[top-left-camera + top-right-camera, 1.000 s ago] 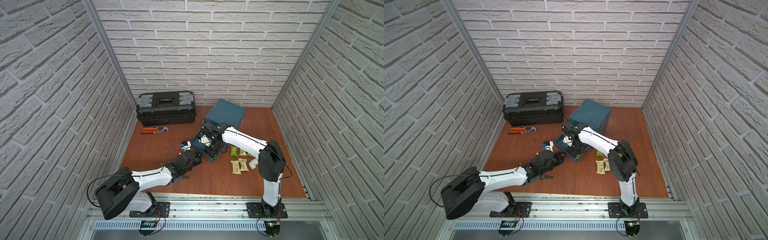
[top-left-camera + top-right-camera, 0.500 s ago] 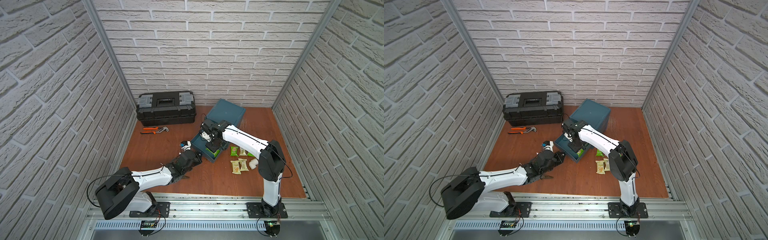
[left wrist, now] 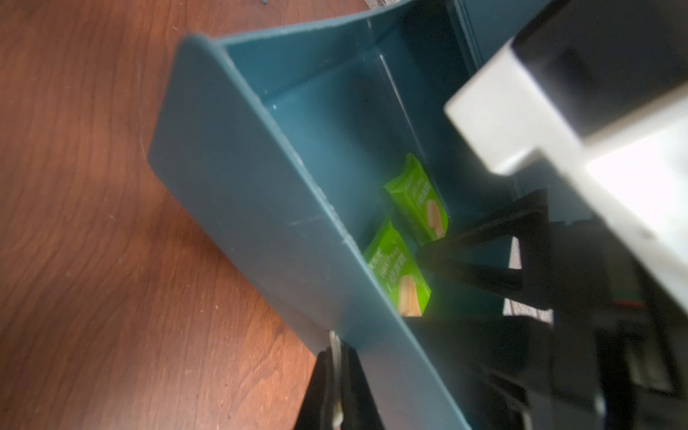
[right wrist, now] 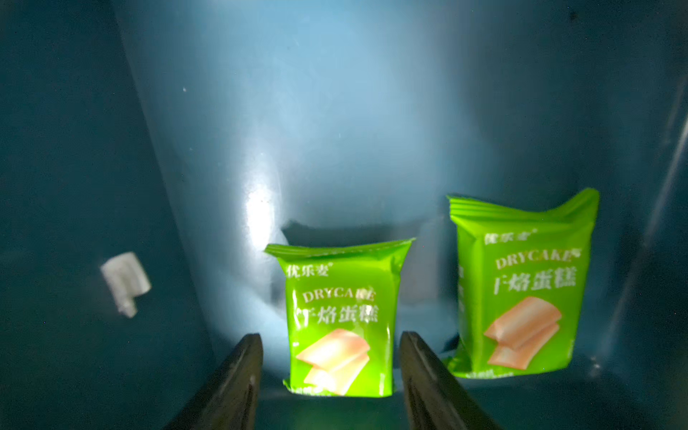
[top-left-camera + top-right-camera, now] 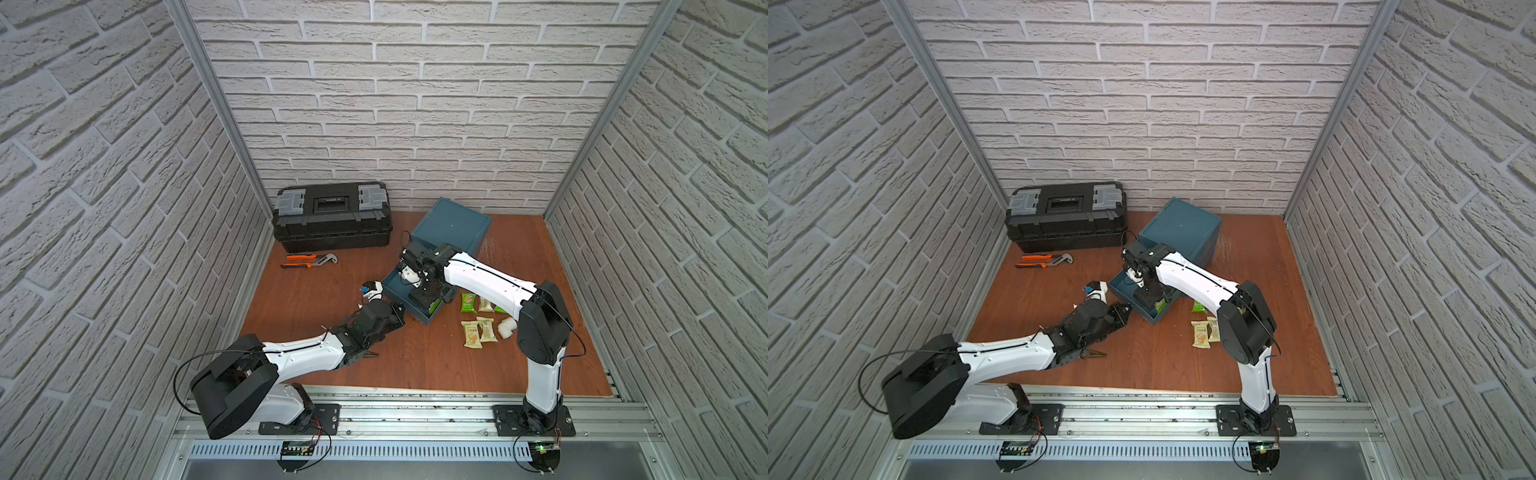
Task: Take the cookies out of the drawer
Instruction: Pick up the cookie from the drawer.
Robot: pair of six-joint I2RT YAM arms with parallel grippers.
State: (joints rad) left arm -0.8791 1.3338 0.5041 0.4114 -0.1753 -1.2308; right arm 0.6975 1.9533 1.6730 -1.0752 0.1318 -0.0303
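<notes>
Right gripper (image 4: 329,335) spread open astride a bright green crimped cookie packet (image 4: 340,320), second packet (image 4: 521,290) beside

This is a robot test cell dressed as a workshop. The three walls (image 5: 415,104) are flat panels printed with white brick, joined by aluminium posts (image 5: 216,104). The floor is a wood board (image 5: 436,365) ending at a metal rail (image 5: 415,415). A left arm (image 5: 299,357) and a right arm (image 5: 486,286) are bolted to the rail, with bare circuit boards (image 5: 297,449) and loose cables below. A black toolbox (image 5: 332,216), pliers (image 5: 309,261) and a blue cabinet (image 5: 451,228) give the workshop look.
</notes>
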